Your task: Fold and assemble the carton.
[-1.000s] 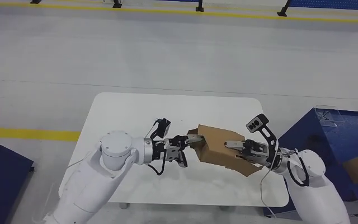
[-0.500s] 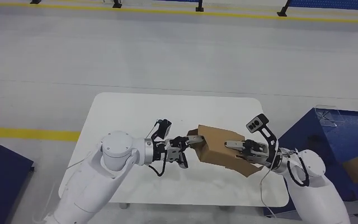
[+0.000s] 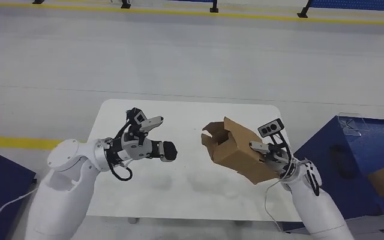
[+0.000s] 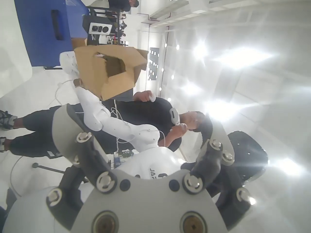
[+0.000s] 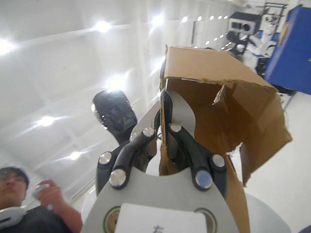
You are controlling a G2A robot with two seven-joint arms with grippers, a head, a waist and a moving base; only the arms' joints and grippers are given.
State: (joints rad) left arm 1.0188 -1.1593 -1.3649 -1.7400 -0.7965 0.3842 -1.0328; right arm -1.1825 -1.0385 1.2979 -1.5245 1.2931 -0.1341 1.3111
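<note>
The carton [image 3: 241,153] is over the table's [image 3: 150,114] right side.

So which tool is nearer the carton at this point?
Right. The right tool is shut on a wall of the carton, holding it up. The left tool hangs open, a clear gap away from its flapped end.

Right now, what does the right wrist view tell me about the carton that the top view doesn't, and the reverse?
Right wrist view: the right gripper pinches one wall of the carton, one finger inside, one outside; the open end has a ragged edge. Top view: the carton is over the right part of the table, and the left gripper, holding nothing, is well apart from it. Both: the brown carton held by the right gripper.
</note>
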